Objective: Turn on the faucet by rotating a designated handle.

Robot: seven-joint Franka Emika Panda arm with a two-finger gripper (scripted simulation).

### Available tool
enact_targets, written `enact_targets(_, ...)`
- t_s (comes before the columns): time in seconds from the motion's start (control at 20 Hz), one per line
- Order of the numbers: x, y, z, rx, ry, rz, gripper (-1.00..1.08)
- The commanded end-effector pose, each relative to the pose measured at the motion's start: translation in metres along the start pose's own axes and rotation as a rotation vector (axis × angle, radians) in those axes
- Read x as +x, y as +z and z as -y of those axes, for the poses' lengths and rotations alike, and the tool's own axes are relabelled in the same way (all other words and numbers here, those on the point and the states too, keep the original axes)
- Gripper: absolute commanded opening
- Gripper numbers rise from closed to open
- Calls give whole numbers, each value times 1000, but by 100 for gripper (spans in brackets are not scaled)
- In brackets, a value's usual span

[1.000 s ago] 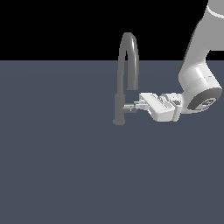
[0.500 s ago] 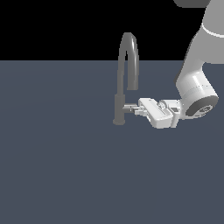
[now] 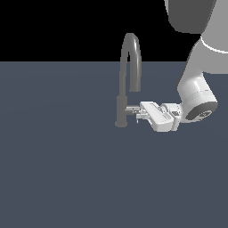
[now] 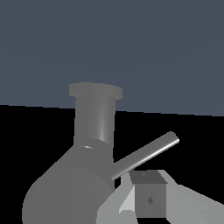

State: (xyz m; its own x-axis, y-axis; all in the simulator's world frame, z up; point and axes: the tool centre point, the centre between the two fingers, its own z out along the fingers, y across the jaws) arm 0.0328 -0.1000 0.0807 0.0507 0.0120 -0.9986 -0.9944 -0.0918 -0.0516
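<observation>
Standing on the dark grey floor [image 3: 58, 178], the faucet [image 3: 128, 75] arches high. We reach in from the exterior view's right, our gripper [image 3: 138, 113] level at the handle [image 3: 132, 108] jutting from the column; whether the fingers [image 4: 149, 199] pinch it, we cannot tell.

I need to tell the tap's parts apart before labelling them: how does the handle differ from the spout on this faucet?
The handle is a short straight stub; the spout is long and bends in a high arch. The handle juts sideways from low on the faucet's column, toward the exterior view's right; the spout rises above the column. The gripper is at the handle's end, while the spout stands free. Both are round grey metal.
</observation>
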Motion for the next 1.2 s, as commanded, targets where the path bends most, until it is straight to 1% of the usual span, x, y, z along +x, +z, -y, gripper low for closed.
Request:
enact_targets(0.0, 37, 0, -9, 18, 47, -8, -100)
enact_targets(0.1, 40, 0, -9, 18, 49, -8, -100)
enact_targets(0.15, 5, -3, 1, 2, 0, -1, -100)
enact_targets(1.15, 56, -1, 17, 17, 47, -7, -100)
